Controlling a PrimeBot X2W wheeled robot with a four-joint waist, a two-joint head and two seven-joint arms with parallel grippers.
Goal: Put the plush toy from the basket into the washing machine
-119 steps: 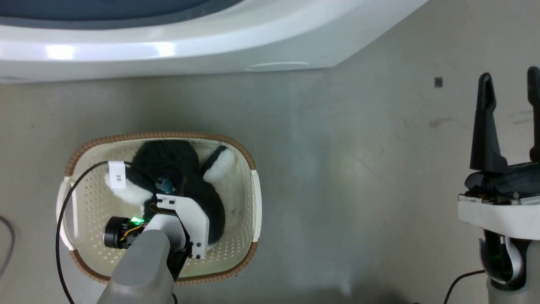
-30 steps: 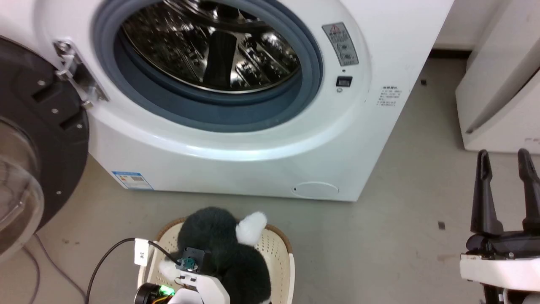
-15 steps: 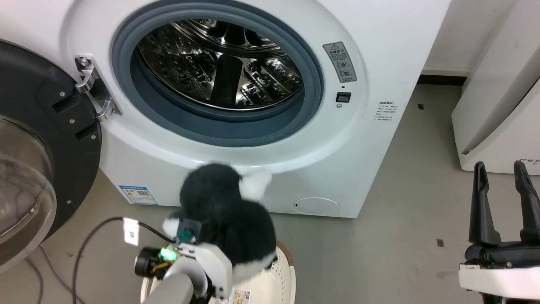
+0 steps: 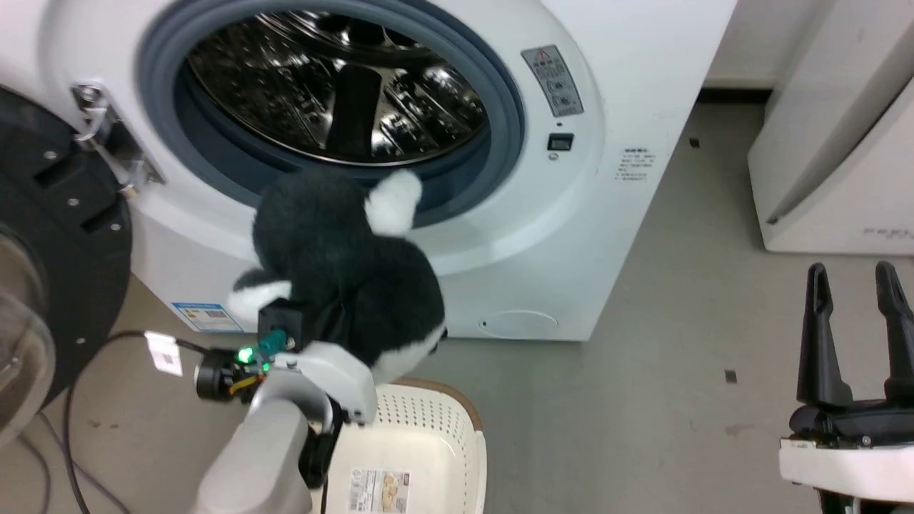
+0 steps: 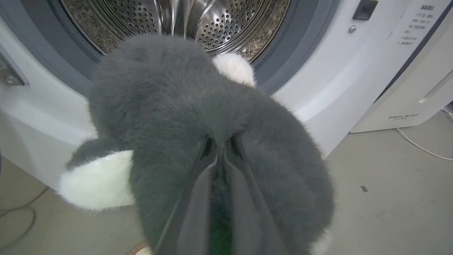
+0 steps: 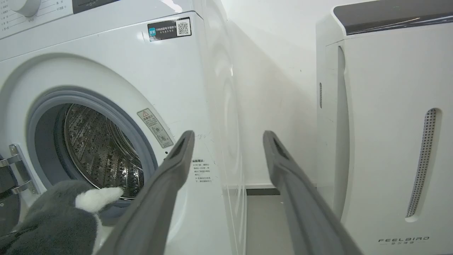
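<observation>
Grey floor (image 4: 614,400) held the basket (image 4: 457,403) below the left tool (image 5: 219,152), clenched on the toy (image 4: 335,250) just short of the washer (image 4: 571,235); mid-carry, it seemed, needing a push ahead into the drum (image 4: 300,86).

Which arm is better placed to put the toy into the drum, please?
Left: the left gripper grips the toy just before the open drum; the right gripper stands open and empty, off to the side.

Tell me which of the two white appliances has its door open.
The washing machine, on the left: its dark round door is swung aside, exposing the steel drum. The slanted FEELBIRD appliance at right shows a closed front.
</observation>
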